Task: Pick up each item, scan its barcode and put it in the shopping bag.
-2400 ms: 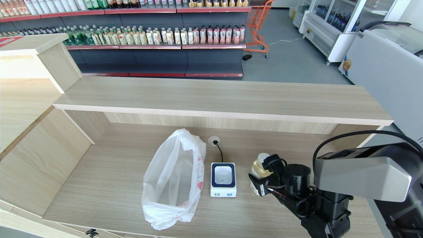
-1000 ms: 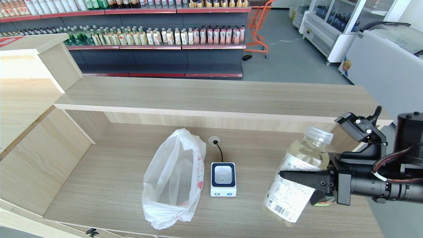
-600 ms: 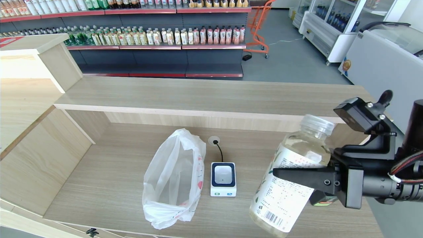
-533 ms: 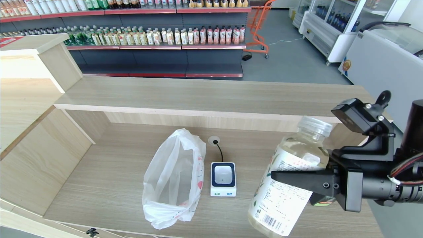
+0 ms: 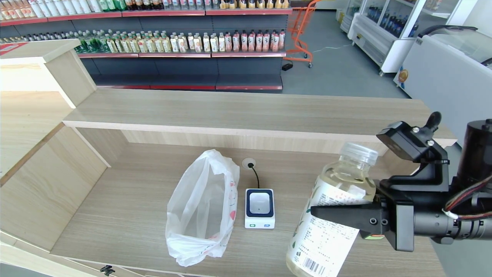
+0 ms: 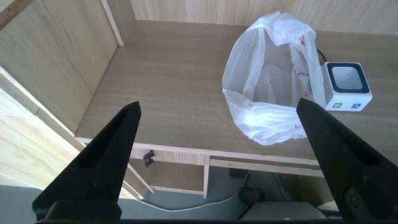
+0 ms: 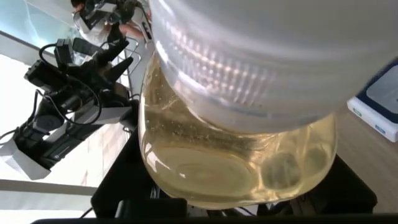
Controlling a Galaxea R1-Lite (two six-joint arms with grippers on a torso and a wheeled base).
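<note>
The right end effector pinches a clear, white-labelled bottle of pale drink, tilted in mid-air right of the white square scanner — seemingly over the wooden counter — the left end effector spread wide.

We count one bottle, one shopping bag, one barcode scanner and one counter. Farther back we count one orange cart. The shelf bottles are too small and crowded for us to count.
</note>
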